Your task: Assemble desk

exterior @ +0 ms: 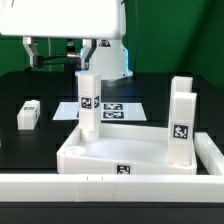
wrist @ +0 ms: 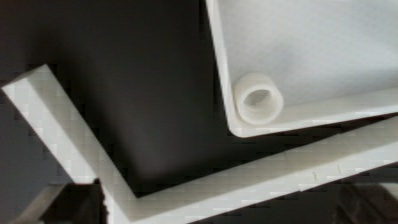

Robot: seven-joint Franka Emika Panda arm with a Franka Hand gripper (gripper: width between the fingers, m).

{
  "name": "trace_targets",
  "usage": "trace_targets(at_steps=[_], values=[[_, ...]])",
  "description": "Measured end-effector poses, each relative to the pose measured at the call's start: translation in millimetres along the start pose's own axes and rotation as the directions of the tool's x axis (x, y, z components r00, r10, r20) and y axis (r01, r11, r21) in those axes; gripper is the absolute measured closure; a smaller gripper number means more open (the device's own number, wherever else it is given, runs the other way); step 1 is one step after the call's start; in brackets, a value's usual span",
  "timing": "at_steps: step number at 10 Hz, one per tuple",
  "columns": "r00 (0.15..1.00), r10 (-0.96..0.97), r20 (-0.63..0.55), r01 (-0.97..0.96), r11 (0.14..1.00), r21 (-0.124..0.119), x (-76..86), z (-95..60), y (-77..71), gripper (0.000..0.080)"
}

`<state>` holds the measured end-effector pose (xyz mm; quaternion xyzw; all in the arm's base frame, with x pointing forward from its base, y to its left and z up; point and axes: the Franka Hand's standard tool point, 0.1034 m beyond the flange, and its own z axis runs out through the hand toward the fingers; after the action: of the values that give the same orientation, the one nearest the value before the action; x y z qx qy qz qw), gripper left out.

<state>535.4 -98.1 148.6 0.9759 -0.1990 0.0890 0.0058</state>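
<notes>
The white desk top [exterior: 120, 152] lies tray side up against the border wall. One leg [exterior: 88, 100] stands upright at its far corner on the exterior view's left. Two more legs [exterior: 181, 125] stand at its right side, one behind the other. A fourth leg [exterior: 28, 113] lies loose on the black table at the left. My gripper [exterior: 86, 62] hangs high over the border wall at the exterior view's left, jaws apart, nothing between them. The wrist view shows a desk top corner with an empty round socket [wrist: 262, 98] and no leg between the fingers.
The marker board [exterior: 112, 108] lies flat behind the desk top. The long white border wall [exterior: 100, 185] runs along the front and up the exterior view's right; its corner shows in the wrist view [wrist: 80, 140]. The robot's base stands at the back.
</notes>
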Motion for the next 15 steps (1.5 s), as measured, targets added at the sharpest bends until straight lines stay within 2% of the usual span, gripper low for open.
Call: trace_targets(at_steps=[2, 3, 4, 5, 7, 8, 9, 11, 12, 13, 14, 15], values=[[1.000, -0.019, -0.001, 0.019, 1.000, -0.002, 0.2, 1.3, 1.9, 0.0151], [0.997, -0.079, -0.006, 0.079, 0.997, -0.010, 1.7, 8.4, 15.8, 0.0151], [0.993, -0.122, -0.011, 0.121, 0.992, -0.028, 2.5, 18.0, 38.4, 0.0151], [0.991, -0.134, -0.016, 0.133, 0.990, -0.052, 2.9, 25.9, 54.9, 0.0151], [0.985, -0.173, -0.002, 0.172, 0.981, -0.084, -0.7, 39.9, 77.3, 0.0151], [0.985, -0.172, 0.004, 0.171, 0.982, -0.084, -1.7, 41.2, 78.8, 0.0151], [0.985, -0.169, 0.024, 0.171, 0.982, -0.075, -3.0, 41.6, 76.4, 0.0151], [0.985, -0.170, 0.029, 0.172, 0.982, -0.074, -3.8, 42.0, 77.0, 0.0151], [0.976, -0.164, 0.146, 0.170, 0.985, -0.030, -12.0, 41.4, 77.1, 0.0151], [0.968, -0.148, 0.204, 0.156, 0.988, -0.019, -6.4, 41.4, 84.9, 0.0151], [0.959, -0.155, 0.237, 0.163, 0.986, -0.016, -7.6, 45.9, 92.3, 0.0151], [0.935, -0.155, 0.318, 0.159, 0.987, 0.014, -16.8, 46.7, 96.1, 0.0151]])
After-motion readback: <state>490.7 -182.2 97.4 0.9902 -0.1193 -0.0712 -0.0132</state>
